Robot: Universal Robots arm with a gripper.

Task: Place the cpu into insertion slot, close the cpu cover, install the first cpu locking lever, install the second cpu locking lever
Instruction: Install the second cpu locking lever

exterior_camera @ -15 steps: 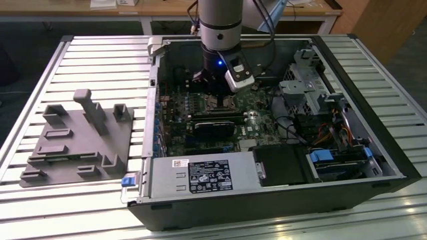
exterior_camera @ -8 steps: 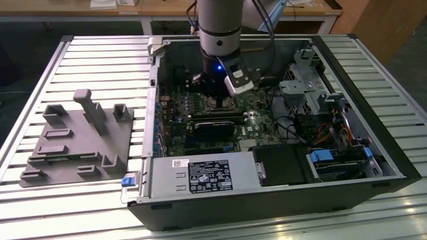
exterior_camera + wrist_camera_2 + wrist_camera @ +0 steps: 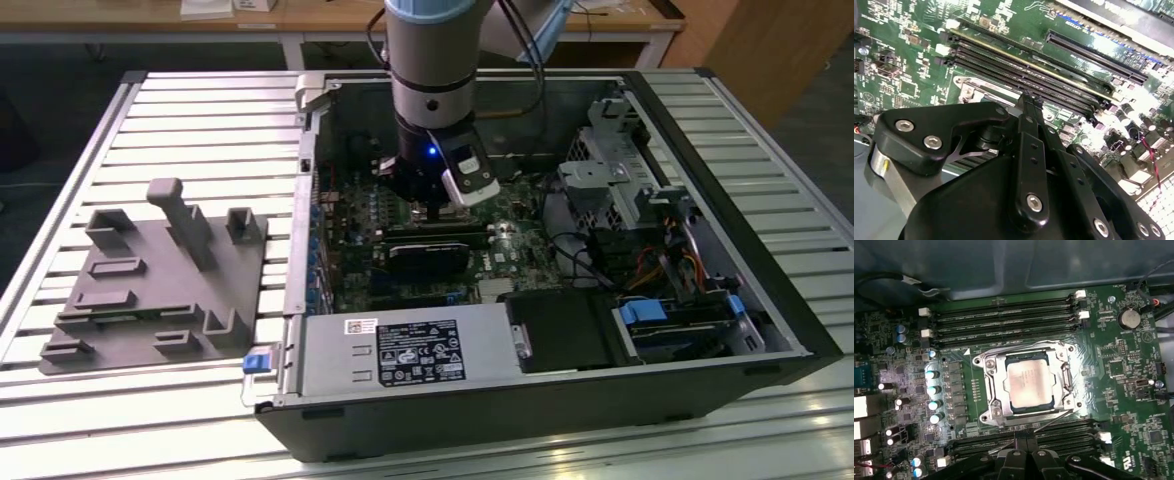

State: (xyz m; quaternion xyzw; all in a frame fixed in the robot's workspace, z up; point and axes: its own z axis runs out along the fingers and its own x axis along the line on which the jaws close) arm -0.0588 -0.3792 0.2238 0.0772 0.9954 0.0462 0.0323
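Under one cpu cover (image 3: 1026, 382) sits one cpu (image 3: 1029, 384).

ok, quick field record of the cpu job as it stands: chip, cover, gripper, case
cpu: seated in the insertion slot, silvery top showing
cpu cover: metal frame lying down around the chip
levers: thin rods along the frame's edges; latch state unclear
gripper: low inside the open computer case, above the motherboard
memory slots: long black rows on either side of the socket
fixture tray: grey, on the exterior view's left of the case
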